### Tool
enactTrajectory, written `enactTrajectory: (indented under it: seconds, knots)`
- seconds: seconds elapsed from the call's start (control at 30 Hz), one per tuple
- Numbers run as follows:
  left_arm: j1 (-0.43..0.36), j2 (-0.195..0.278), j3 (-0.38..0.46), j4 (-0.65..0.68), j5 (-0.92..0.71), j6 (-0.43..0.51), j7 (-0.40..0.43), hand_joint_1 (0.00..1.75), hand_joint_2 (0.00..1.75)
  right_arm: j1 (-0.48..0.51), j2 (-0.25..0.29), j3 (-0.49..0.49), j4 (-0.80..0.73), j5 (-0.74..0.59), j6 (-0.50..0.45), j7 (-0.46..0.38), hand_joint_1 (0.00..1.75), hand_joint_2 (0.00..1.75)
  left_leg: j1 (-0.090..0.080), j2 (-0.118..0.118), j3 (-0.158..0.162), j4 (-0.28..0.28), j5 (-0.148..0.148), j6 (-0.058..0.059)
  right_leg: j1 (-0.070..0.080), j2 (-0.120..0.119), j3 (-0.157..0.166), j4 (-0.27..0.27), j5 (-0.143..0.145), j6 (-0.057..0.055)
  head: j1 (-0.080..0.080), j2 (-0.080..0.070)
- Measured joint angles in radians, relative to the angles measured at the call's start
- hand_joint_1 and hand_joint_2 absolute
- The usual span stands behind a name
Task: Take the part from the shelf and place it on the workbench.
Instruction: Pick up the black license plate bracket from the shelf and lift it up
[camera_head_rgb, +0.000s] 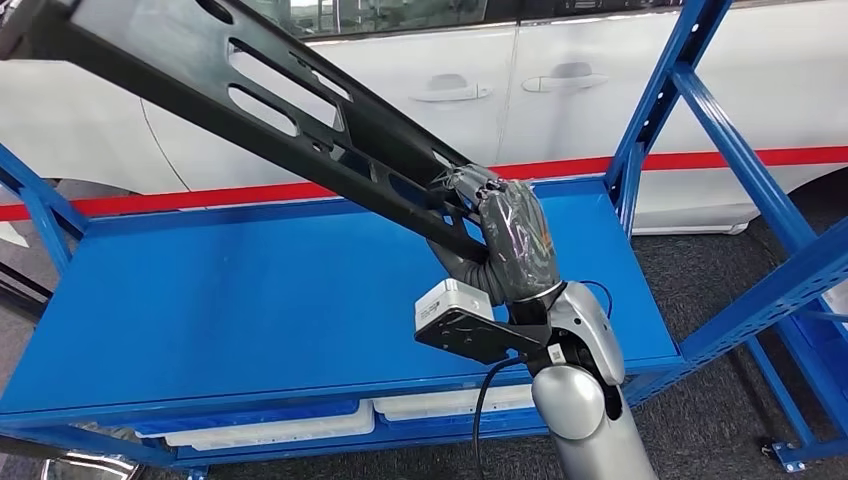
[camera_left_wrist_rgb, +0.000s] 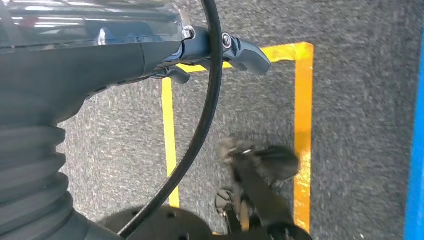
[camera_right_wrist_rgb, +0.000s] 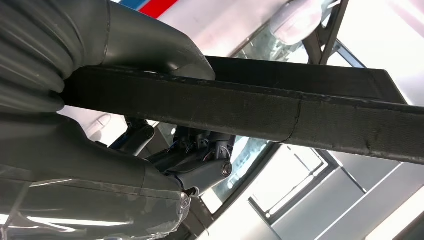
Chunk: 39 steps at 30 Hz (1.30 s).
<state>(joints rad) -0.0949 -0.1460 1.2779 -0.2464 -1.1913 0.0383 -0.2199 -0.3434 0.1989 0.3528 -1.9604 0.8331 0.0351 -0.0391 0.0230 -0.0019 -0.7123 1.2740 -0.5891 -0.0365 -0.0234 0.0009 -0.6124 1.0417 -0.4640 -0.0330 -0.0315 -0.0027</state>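
Head view: the robot's right hand (camera_head_rgb: 505, 235) clasps one end of a long black slotted metal beam (camera_head_rgb: 270, 105) slanting toward ten o'clock above the blue shelf (camera_head_rgb: 250, 290); it looks stiff, heavy and lever-prone, so a nearer-middle grip seems safer. Left hand (camera_left_wrist_rgb: 210, 50) hangs with fingers apart, holding nothing.

The long black slotted part (camera_head_rgb: 280, 110) slants upward above the blue shelf (camera_head_rgb: 250, 300), gripped at its lower end.

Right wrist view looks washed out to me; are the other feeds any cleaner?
Right wrist view: background blown out white behind the long black slotted metal part. Left wrist view: dark blurred shape low over the grey carpet. Head view: sharp, evenly lit, soft sheen on the blue metal shelf.
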Motion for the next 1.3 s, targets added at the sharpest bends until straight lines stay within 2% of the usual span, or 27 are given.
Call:
enactTrajectory:
  seconds: [0.03,0.07,0.13,0.2,0.27,0.33,0.37,0.43,0.5,0.53,0.57,0.6,0.63,0.7,0.73,0.77,0.83,0.87,0.9,1.0,1.03,1.07,1.1,1.13,1.17,1.23,1.3]
  knots:
    - [0.000,0.000,0.000,0.000,0.000,0.000,0.001,0.00,1.75,0.002,-0.001,-0.001,-0.001,0.001,0.000,0.000,1.75,1.75,0.000,0.000,0.005,0.028,-0.006,0.000,0.002,-0.001,-0.011,0.002,0.008,0.000,0.000,0.000]
    - [0.000,0.000,0.000,0.000,0.000,0.000,0.002,0.00,1.75,0.004,-0.003,-0.001,-0.001,0.002,0.000,0.000,1.75,1.75,0.000,0.000,0.026,0.022,0.007,0.001,0.003,-0.001,-0.022,0.003,0.015,0.001,0.000,0.000]
    - [-0.001,0.000,0.000,0.000,0.000,0.000,0.003,0.00,1.75,0.007,-0.005,-0.002,-0.004,0.004,0.000,0.000,1.75,1.75,-0.001,0.000,0.118,-0.092,0.052,0.010,0.004,-0.001,-0.041,0.008,0.029,0.005,0.000,0.000]
    - [-0.005,0.000,0.000,0.000,0.000,0.001,0.004,0.00,1.75,0.008,-0.005,-0.004,-0.012,0.006,-0.001,0.000,1.75,1.75,-0.007,-0.002,0.204,-0.222,0.064,0.019,0.005,-0.001,-0.050,0.007,0.043,0.015,0.000,0.000]
    - [-0.007,0.001,0.000,0.000,0.000,0.002,0.004,0.00,1.75,0.008,-0.006,-0.005,-0.018,0.007,-0.001,0.001,1.75,1.75,-0.016,-0.003,0.225,-0.268,0.063,0.029,0.003,-0.002,-0.050,0.000,0.059,0.030,0.000,0.000]
    - [-0.008,0.000,0.000,0.000,0.000,0.002,0.004,0.00,1.75,0.010,-0.007,-0.007,-0.022,0.008,-0.001,0.002,1.75,1.75,-0.016,-0.001,0.215,-0.277,0.084,0.042,0.003,-0.002,-0.052,-0.006,0.067,0.044,0.000,0.000]
    - [-0.008,0.000,0.000,0.000,0.000,0.003,0.004,0.00,1.75,0.011,-0.009,-0.008,-0.025,0.008,-0.001,0.002,1.75,1.75,-0.014,0.002,0.209,-0.283,0.097,0.052,0.004,-0.001,-0.058,0.003,0.050,0.049,0.000,0.000]
    - [-0.010,-0.001,0.000,0.000,-0.001,0.004,0.004,0.00,1.75,0.014,-0.013,-0.011,-0.030,0.010,-0.002,0.003,1.75,1.75,-0.011,0.007,0.189,-0.290,0.123,0.066,0.004,0.000,-0.083,0.078,-0.039,0.052,0.001,0.000]
    - [-0.010,-0.001,0.000,0.000,-0.001,0.005,0.004,0.00,1.75,0.018,-0.017,-0.012,-0.032,0.012,-0.002,0.003,1.75,1.75,-0.015,0.008,0.158,-0.285,0.144,0.072,0.004,0.000,-0.109,0.201,-0.123,0.052,0.000,0.000]
    - [-0.010,-0.001,0.000,0.000,-0.001,0.006,0.004,0.00,1.75,0.020,-0.019,-0.013,-0.032,0.012,-0.002,0.003,1.75,1.75,-0.017,0.009,0.142,-0.281,0.153,0.073,0.004,0.000,-0.112,0.245,-0.134,0.053,0.000,0.000]
    - [-0.009,-0.001,0.000,0.000,-0.001,0.007,0.004,0.00,1.75,0.023,-0.022,-0.013,-0.032,0.013,-0.002,0.003,1.75,1.75,-0.018,0.009,0.125,-0.276,0.161,0.072,0.004,-0.001,-0.099,0.257,-0.121,0.052,0.000,0.000]
    - [-0.010,-0.001,0.000,0.000,-0.001,0.007,0.004,0.00,1.75,0.025,-0.023,-0.013,-0.033,0.014,-0.002,0.003,1.75,1.75,-0.020,0.009,0.109,-0.269,0.168,0.071,0.004,-0.001,-0.071,0.238,-0.096,0.051,0.000,0.000]
    - [-0.010,-0.001,0.000,0.000,0.000,0.008,0.004,0.00,1.75,0.026,-0.025,-0.014,-0.033,0.015,-0.002,0.003,1.75,1.75,-0.021,0.009,0.094,-0.262,0.175,0.069,0.005,-0.001,-0.026,0.186,-0.070,0.047,0.001,0.000]
    - [-0.009,-0.002,0.000,0.000,0.000,0.009,0.004,0.00,1.75,0.026,-0.026,-0.013,-0.039,0.016,-0.002,0.003,1.75,1.75,-0.023,0.008,0.070,-0.247,0.186,0.062,0.011,-0.001,0.069,0.054,-0.064,0.036,0.000,0.000]
    - [-0.009,-0.002,0.000,0.000,0.000,0.010,0.004,0.00,1.75,0.027,-0.027,-0.013,-0.042,0.017,-0.002,0.003,1.75,1.75,-0.023,0.007,0.064,-0.244,0.193,0.057,0.015,-0.001,0.098,0.007,-0.070,0.032,0.000,0.000]
    - [-0.009,-0.003,0.000,0.000,0.000,0.011,0.005,0.00,1.75,0.027,-0.027,-0.014,-0.045,0.018,-0.002,0.003,1.75,1.75,-0.023,0.007,0.061,-0.243,0.200,0.051,0.019,-0.001,0.108,-0.016,-0.077,0.028,0.000,0.000]
    - [-0.008,-0.003,0.000,0.000,0.000,0.014,0.005,0.00,1.75,0.027,-0.028,-0.014,-0.048,0.019,-0.002,0.003,1.75,1.75,-0.021,0.007,0.056,-0.246,0.211,0.038,0.018,-0.002,0.099,-0.026,-0.060,0.019,0.001,0.000]
    - [-0.007,-0.003,0.000,0.000,0.000,0.014,0.006,0.00,1.75,0.027,-0.028,-0.014,-0.050,0.020,-0.002,0.003,1.75,1.75,-0.020,0.006,0.050,-0.240,0.199,0.032,0.015,-0.004,0.091,-0.029,-0.050,0.012,0.000,0.000]
    - [-0.006,-0.003,0.000,0.000,0.000,0.015,0.006,0.00,1.75,0.028,-0.028,-0.014,-0.050,0.021,-0.002,0.003,1.75,1.75,-0.019,0.005,0.040,-0.218,0.167,0.026,0.012,-0.006,0.080,-0.033,-0.037,0.006,0.000,0.000]
    - [-0.006,-0.004,0.000,0.000,-0.001,0.015,0.008,0.00,1.75,0.029,-0.028,-0.016,-0.051,0.022,-0.002,0.004,1.75,1.75,-0.011,0.005,0.002,-0.055,0.023,0.008,0.010,-0.008,0.038,-0.033,0.000,-0.004,0.000,0.000]
    - [-0.006,-0.004,0.000,0.000,-0.001,0.015,0.009,0.00,1.75,0.030,-0.028,-0.016,-0.051,0.022,-0.002,0.004,1.75,1.75,-0.009,0.005,0.000,-0.004,0.007,0.003,0.010,-0.008,0.021,-0.031,0.012,-0.002,0.000,0.000]
    - [-0.007,-0.004,0.000,0.000,-0.001,0.016,0.009,0.00,1.75,0.031,-0.028,-0.017,-0.051,0.022,-0.002,0.004,1.75,1.75,-0.007,0.005,0.010,0.021,0.016,0.000,0.009,-0.008,0.004,-0.028,0.024,0.000,0.000,0.000]
    - [-0.007,-0.004,0.000,0.000,-0.001,0.016,0.010,0.00,1.75,0.033,-0.028,-0.017,-0.051,0.022,-0.002,0.004,1.75,1.75,-0.005,0.005,0.036,0.012,0.043,-0.002,0.008,-0.009,-0.014,-0.024,0.035,0.004,0.000,0.000]
    - [-0.007,-0.003,0.000,0.000,-0.001,0.016,0.010,0.00,1.75,0.034,-0.028,-0.017,-0.051,0.023,-0.003,0.004,1.75,1.75,-0.002,0.005,0.079,-0.030,0.073,-0.003,0.007,-0.009,-0.031,-0.020,0.045,0.008,0.000,0.000]
    - [-0.009,-0.003,0.000,0.000,-0.001,0.016,0.010,0.00,1.75,0.034,-0.028,-0.018,-0.052,0.023,-0.003,0.004,1.75,1.75,0.000,0.005,0.132,-0.098,0.083,-0.003,0.006,-0.008,-0.044,-0.015,0.053,0.013,0.000,0.000]
    - [-0.012,-0.003,0.000,0.000,-0.002,0.016,0.010,0.00,1.75,0.035,-0.028,-0.019,-0.055,0.024,-0.003,0.004,1.75,1.75,-0.003,0.000,0.220,-0.228,0.067,0.006,0.007,-0.009,-0.057,-0.009,0.070,0.026,0.000,0.000]
    - [-0.013,-0.003,0.000,0.000,-0.002,0.017,0.011,0.00,1.75,0.036,-0.028,-0.019,-0.058,0.025,-0.003,0.003,1.75,1.75,-0.011,-0.004,0.241,-0.274,0.056,0.024,0.007,-0.010,-0.057,-0.015,0.090,0.040,0.000,0.000]
